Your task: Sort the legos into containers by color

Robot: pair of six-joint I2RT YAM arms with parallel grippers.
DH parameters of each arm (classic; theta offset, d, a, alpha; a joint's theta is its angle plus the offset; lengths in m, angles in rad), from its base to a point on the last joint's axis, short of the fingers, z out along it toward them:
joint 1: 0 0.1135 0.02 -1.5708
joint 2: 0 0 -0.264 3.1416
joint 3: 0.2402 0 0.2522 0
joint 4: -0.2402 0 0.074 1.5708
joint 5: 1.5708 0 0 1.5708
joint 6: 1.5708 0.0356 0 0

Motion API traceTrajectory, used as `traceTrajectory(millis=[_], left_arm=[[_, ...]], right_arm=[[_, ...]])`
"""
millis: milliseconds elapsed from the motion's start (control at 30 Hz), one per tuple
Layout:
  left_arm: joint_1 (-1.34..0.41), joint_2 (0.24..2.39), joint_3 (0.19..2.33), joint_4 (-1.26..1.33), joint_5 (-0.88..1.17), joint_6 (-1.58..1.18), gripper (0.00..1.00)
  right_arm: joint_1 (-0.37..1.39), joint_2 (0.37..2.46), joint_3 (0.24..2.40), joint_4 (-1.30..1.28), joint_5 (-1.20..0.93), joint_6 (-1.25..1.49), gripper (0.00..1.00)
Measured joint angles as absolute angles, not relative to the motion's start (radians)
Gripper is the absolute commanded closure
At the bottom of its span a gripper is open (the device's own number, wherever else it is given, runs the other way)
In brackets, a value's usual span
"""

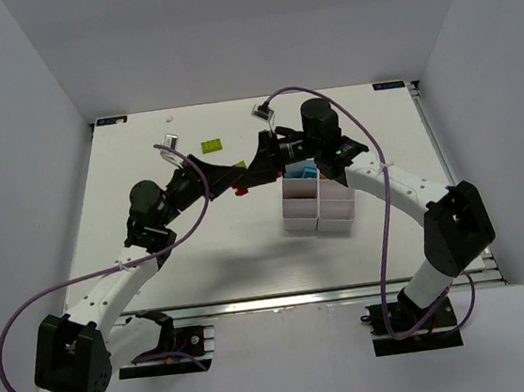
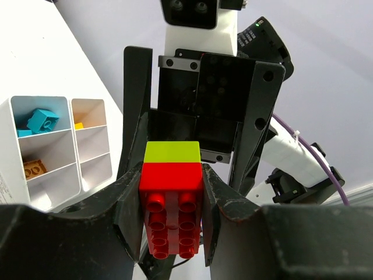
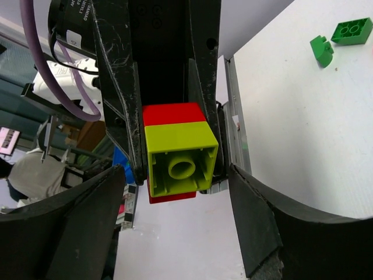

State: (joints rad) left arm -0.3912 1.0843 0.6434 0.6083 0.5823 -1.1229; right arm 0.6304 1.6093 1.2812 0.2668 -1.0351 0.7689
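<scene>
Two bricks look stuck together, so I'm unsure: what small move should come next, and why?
Probably close the right hand on the lime green plastic brick: its jaws stand open either side, while the left hand clamps the joined red plastic brick.

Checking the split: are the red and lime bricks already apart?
No, the red brick and lime brick sit joined, red clamped by the left gripper.

Glossy smooth plastic on the red brick [image 2: 172, 216] and the lime brick [image 2: 172, 153], pretty shiny tbh. Matt black plastic on the left gripper [image 2: 172, 192] fingers [image 2: 224, 213], scuffed and a bit rough at the edges. White plastic bins [image 2: 58, 185] with a soft sheen. Smooth purple rubbery-looking cable [image 2: 326, 166]. Matt white table [image 1: 146, 171].
</scene>
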Motion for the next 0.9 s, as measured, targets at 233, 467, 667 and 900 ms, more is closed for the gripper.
traceTrajectory(millis=[233, 467, 667, 900], left_arm=[[-0.392, 1.085, 0.643, 0.614, 0.579, -1.123, 0.91], [-0.393, 1.09, 0.643, 0.633, 0.579, -1.127, 0.91], [-0.392, 1.092, 0.643, 0.647, 0.572, -1.127, 0.91], [-0.391, 1.092, 0.643, 0.67, 0.564, -1.143, 0.78]], right_arm=[[0.642, 1.611, 1.281, 0.275, -1.035, 0.788, 0.3], [0.649, 1.613, 1.281, 0.295, -1.03, 0.81, 0.38], [0.652, 1.617, 1.279, 0.309, -1.032, 0.827, 0.53], [0.652, 1.621, 1.278, 0.352, -1.043, 0.852, 0.67]])
